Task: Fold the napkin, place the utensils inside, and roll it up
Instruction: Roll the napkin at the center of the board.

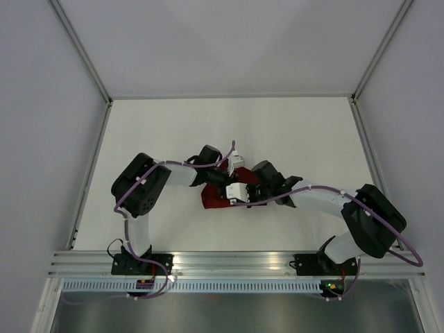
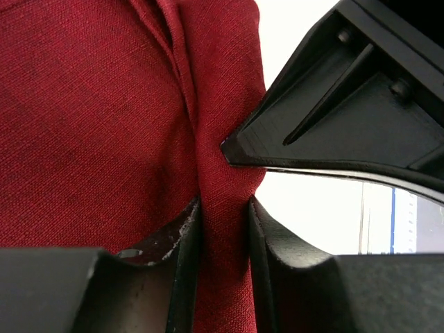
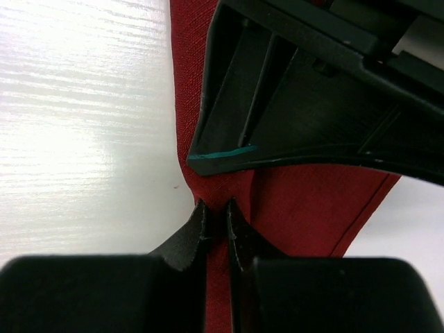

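The dark red napkin [image 1: 211, 200] lies bunched on the white table under both wrists. In the left wrist view the napkin [image 2: 90, 125] fills the left half of the frame, and my left gripper [image 2: 223, 208] holds a raised band of it that touches both of its fingers. In the right wrist view my right gripper [image 3: 216, 211] pinches a narrow fold at the napkin's [image 3: 312, 208] left edge. From above, the left gripper [image 1: 223, 182] and right gripper [image 1: 244, 198] meet almost tip to tip over the cloth. The utensils are hidden.
The white table [image 1: 291, 132] is fenced by metal frame posts at its sides and a slotted rail [image 1: 229, 260] at the near edge. Each wrist view shows the other arm's black finger [image 2: 347, 104] [image 3: 298, 104] close above its own jaws.
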You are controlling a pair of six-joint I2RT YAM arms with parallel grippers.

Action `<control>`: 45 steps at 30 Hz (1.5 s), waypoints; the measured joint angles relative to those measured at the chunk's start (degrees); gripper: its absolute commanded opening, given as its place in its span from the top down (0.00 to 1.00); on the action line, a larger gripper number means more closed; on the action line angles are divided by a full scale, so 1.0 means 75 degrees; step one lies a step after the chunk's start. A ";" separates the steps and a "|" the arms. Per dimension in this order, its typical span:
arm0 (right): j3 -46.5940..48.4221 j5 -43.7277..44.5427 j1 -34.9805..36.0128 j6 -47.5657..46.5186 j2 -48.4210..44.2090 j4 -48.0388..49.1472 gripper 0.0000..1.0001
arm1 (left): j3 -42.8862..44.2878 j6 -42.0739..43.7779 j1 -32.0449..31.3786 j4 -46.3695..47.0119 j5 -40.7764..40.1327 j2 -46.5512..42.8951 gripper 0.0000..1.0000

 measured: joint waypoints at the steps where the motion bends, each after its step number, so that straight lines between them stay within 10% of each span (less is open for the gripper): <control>1: 0.0090 -0.0009 0.0000 -0.0009 0.0067 -0.0105 0.99 | -0.0020 0.0000 0.0000 -0.0041 -0.0070 -0.0047 0.62; 14: 0.1309 -0.0245 -0.0052 -0.0093 0.0857 -0.1489 0.99 | -0.0481 -0.0303 0.0323 0.0335 -0.1518 -0.1664 0.52; 33: 0.5219 -0.2597 -0.1515 -0.0137 0.4042 -0.5709 1.00 | -0.2646 -0.1606 0.1288 0.2964 -0.7259 -0.6245 0.48; 45: 0.7160 -0.3104 -0.1784 0.0259 0.5671 -0.7647 1.00 | -0.3182 0.0836 -0.1303 0.2745 -0.7682 -0.6744 0.42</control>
